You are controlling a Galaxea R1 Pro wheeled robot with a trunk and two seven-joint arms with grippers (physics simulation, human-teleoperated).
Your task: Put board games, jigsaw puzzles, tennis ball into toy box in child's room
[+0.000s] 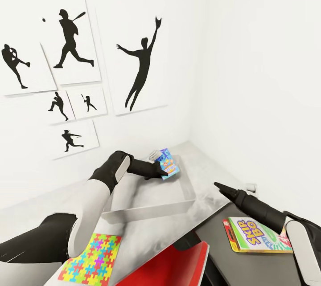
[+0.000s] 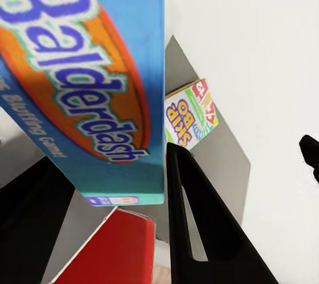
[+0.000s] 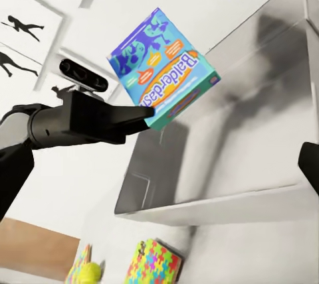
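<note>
Observation: we are seeing the left hand [image 1: 161, 168] clamping the blue Balderdash board game [image 1: 169, 163] between its fingers [image 3: 123, 119], holding it tilted above the far end of the grey toy box [image 1: 187, 197] on the worktop [image 1: 209, 165]. We are noting the right hand [image 1: 219, 186] hovering beside the box's near corner; its opening we cannot tell. Skip-Bo game [image 1: 256, 234] is lying on the lower dark section. Two jigsaw puzzles [image 1: 91, 258] and the tennis ball [image 3: 85, 273] are resting on the worktop near the box.
</note>
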